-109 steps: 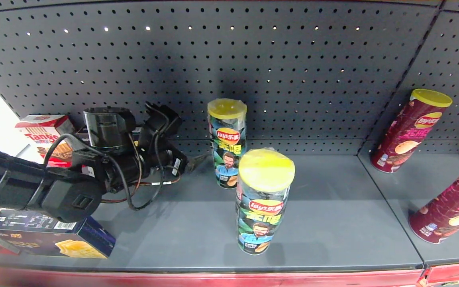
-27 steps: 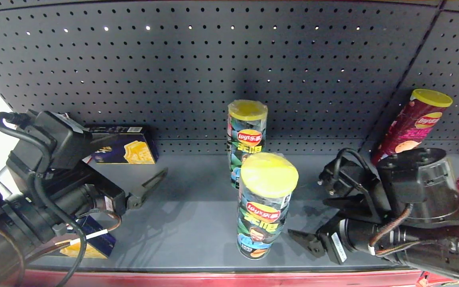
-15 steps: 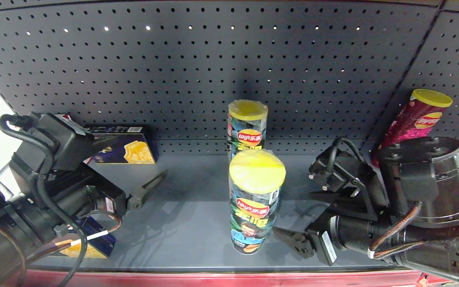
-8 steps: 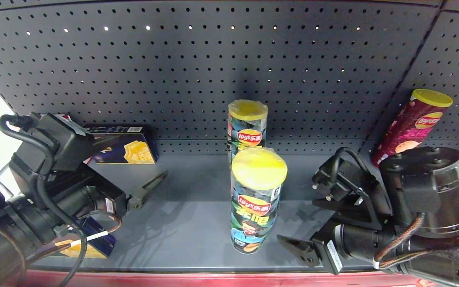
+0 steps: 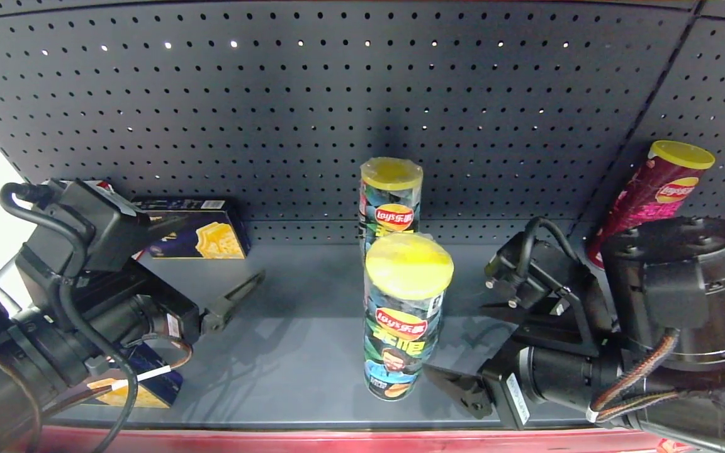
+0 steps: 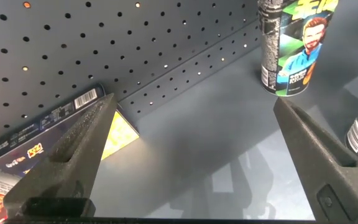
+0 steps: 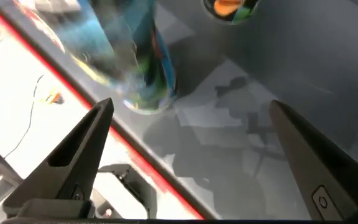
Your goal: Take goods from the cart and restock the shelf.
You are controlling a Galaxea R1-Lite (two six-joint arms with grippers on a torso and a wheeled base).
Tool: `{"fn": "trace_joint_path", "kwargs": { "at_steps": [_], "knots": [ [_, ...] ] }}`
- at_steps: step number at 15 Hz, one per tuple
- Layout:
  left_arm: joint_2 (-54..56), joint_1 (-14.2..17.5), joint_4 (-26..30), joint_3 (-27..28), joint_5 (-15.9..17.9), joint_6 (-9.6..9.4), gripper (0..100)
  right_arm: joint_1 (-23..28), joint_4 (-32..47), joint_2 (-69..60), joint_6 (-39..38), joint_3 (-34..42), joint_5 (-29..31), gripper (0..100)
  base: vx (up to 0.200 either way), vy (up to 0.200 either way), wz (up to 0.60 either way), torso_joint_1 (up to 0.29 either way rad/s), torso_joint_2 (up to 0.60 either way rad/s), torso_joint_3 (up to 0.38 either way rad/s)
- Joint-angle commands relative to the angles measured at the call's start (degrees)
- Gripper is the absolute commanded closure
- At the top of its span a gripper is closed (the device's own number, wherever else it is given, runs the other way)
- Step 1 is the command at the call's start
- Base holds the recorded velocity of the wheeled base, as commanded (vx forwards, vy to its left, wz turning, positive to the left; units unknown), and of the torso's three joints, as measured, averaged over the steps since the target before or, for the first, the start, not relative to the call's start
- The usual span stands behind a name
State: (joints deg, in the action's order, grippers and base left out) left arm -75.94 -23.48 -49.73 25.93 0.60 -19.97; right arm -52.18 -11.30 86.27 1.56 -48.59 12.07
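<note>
The front can [image 5: 405, 314] stands upright near the front edge of the shelf [image 5: 312, 358]. Straight behind it the rear can [image 5: 391, 198] stands close to the pegboard wall [image 5: 337, 94]. The right gripper [image 5: 457, 340] sits low over the shelf just to the right of the front can, its jaws spread wide with nothing between them. Its lower finger [image 5: 457, 385] points at the can's base, though whether it touches is hard to tell. The left gripper [image 6: 192, 102] hangs over the left part of the shelf, also spread wide and empty. A blue box [image 5: 202, 229] lies at the back by the wall, and a second blue box [image 5: 142, 387] at the front edge, partly under the left arm. A maroon can [image 5: 652, 195] stands at the far right.
</note>
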Motion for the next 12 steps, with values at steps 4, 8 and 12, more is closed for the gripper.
{"fn": "trace_joint_path", "kwargs": {
  "at_steps": [4,8,12],
  "knots": [
    [0.2,0.0,0.0,-0.4,0.0,0.02,0,2.0,0.1,1.9,0.0,-0.6,0.4,0,0.000,0.000,0.00,0.000,0.00,0.000],
    [0.2,0.0,0.0,-0.3,0.0,0.02,0,3.7,0.1,2.0,0.1,-0.7,0.4,0,0.000,0.000,0.00,0.000,0.00,0.000],
    [0.2,0.0,-0.1,-0.3,0.0,0.02,0,4.2,0.0,2.8,0.1,-1.7,0.4,0,0.000,0.000,0.00,0.000,0.00,0.000]
  ]
}}
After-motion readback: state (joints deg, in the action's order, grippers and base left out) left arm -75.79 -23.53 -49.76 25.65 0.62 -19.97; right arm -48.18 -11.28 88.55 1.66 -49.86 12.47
